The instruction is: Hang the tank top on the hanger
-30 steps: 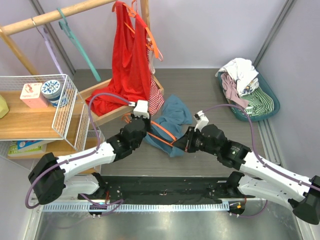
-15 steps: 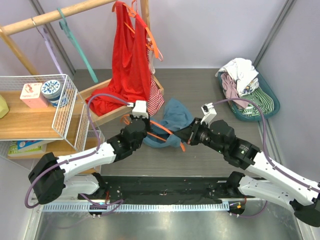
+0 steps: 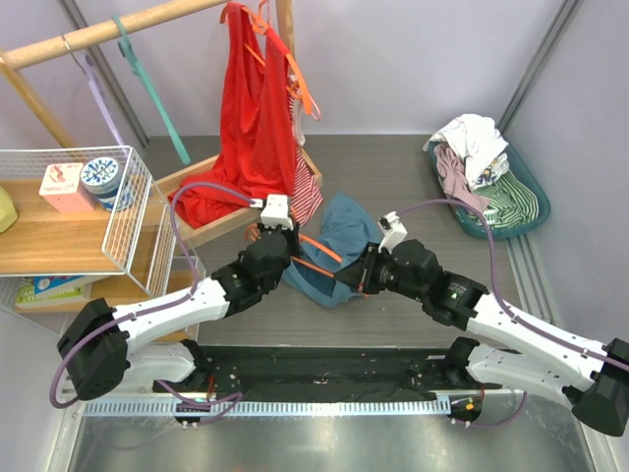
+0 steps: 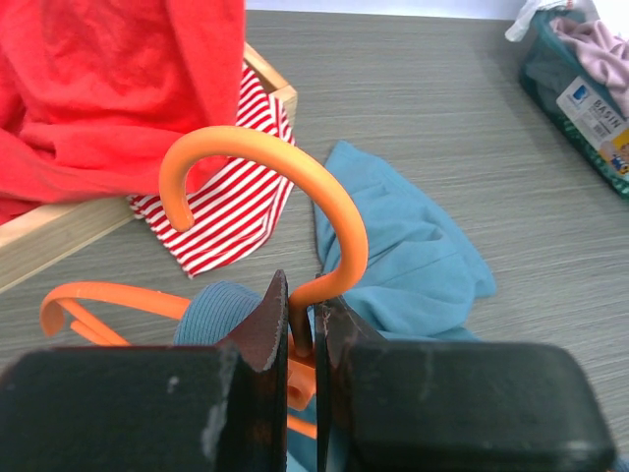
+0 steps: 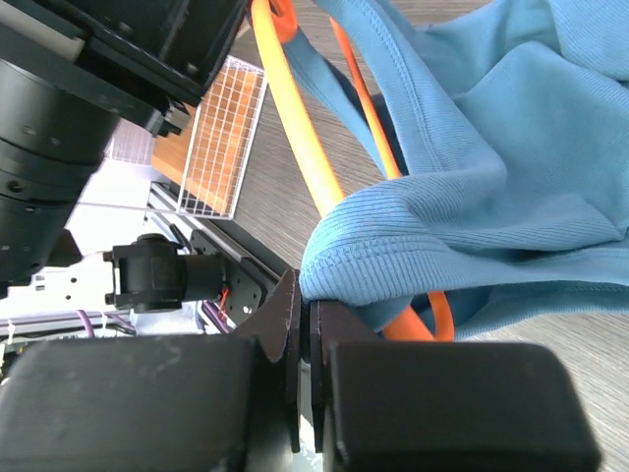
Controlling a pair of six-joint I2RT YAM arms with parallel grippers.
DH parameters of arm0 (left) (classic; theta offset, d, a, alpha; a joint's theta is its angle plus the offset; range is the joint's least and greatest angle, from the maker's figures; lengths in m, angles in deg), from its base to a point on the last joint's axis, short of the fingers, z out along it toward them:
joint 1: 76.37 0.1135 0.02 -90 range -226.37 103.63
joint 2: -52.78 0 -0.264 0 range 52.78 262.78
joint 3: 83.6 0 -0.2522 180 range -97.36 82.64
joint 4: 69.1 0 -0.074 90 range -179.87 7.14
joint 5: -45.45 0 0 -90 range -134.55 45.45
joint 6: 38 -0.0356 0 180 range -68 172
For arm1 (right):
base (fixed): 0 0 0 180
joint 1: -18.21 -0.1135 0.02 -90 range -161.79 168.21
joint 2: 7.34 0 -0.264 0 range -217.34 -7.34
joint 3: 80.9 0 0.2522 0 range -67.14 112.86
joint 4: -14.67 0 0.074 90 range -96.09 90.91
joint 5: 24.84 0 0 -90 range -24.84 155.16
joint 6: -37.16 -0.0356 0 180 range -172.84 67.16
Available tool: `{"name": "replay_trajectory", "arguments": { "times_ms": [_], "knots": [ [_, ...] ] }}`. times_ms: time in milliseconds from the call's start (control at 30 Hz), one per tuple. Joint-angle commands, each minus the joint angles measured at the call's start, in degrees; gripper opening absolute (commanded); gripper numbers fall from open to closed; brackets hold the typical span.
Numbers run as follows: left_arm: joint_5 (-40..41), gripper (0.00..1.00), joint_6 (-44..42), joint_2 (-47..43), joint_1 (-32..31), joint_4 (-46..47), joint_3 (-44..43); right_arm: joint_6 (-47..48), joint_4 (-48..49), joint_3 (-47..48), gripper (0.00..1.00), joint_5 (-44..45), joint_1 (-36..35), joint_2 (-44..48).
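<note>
The orange hanger (image 3: 316, 251) lies over the table's middle, partly inside the teal-blue tank top (image 3: 339, 231). My left gripper (image 3: 276, 238) is shut on the stem of the hanger's hook (image 4: 295, 197). In the left wrist view the tank top (image 4: 413, 256) spreads on the table behind the hook. My right gripper (image 3: 356, 278) is shut on a ribbed edge of the tank top (image 5: 393, 261), pinched between the jaws. In the right wrist view the hanger's arm (image 5: 300, 167) runs through the fabric.
A long red garment (image 3: 248, 108) and a red-and-white striped garment (image 3: 307, 187) hang from a wooden rack (image 3: 108, 29) with a teal-green hanger (image 3: 157, 93) and a lilac hanger (image 3: 98, 93). A wire basket (image 3: 123, 221) stands left. A tub of laundry (image 3: 488, 177) sits at the right.
My right gripper has pulled the tank top's edge down and to the left, back toward the near edge, after lifting it right half a second ago. The left gripper has kept its hold on the hanger.
</note>
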Motion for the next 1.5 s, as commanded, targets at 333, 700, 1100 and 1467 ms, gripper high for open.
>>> {"name": "replay_trajectory", "arguments": {
  "times_ms": [333,700,1100,1467],
  "knots": [
    [-5.0,0.0,2.4,1.5,-1.0,4.7,-2.0,6.6,0.2,8.9,0.01,4.3,-0.4,-3.7],
    [-2.5,0.0,-0.4,0.8,-1.1,4.0,-2.4,10.9,-6.6,15.0,0.64,4.7,-0.4,-6.5],
    [-3.1,0.0,-3.7,0.3,-1.1,3.1,-3.1,18.5,-23.8,16.1,0.82,10.2,-0.3,2.5],
    [-6.7,0.0,-3.9,-2.0,-1.1,0.7,-4.1,23.1,-15.7,5.9,0.68,1.6,-0.4,1.5]
  ]
}}
